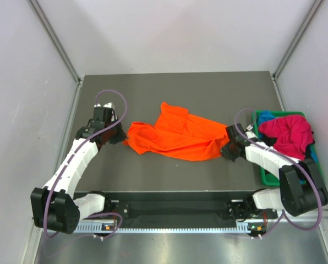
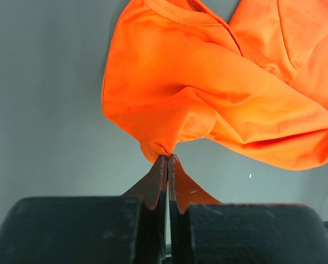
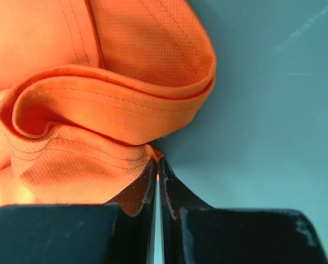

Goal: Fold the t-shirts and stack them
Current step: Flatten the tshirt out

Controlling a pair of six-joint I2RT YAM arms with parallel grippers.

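Note:
The orange t-shirt (image 1: 175, 135) lies crumpled across the middle of the dark table. My left gripper (image 1: 120, 137) is shut on the shirt's left edge; in the left wrist view the gripper (image 2: 168, 157) pinches a small corner of the orange cloth (image 2: 208, 93). My right gripper (image 1: 227, 149) is shut on the shirt's right edge; in the right wrist view the gripper (image 3: 156, 159) nips a hemmed fold of the cloth (image 3: 109, 115). The magenta-red t-shirt (image 1: 288, 135) and a bit of the blue t-shirt (image 1: 264, 116) lie bunched in the bin at the right.
A green plastic bin (image 1: 269, 177) stands at the table's right edge, beside my right arm. White walls enclose the table on the left, back and right. A black rail runs along the near edge.

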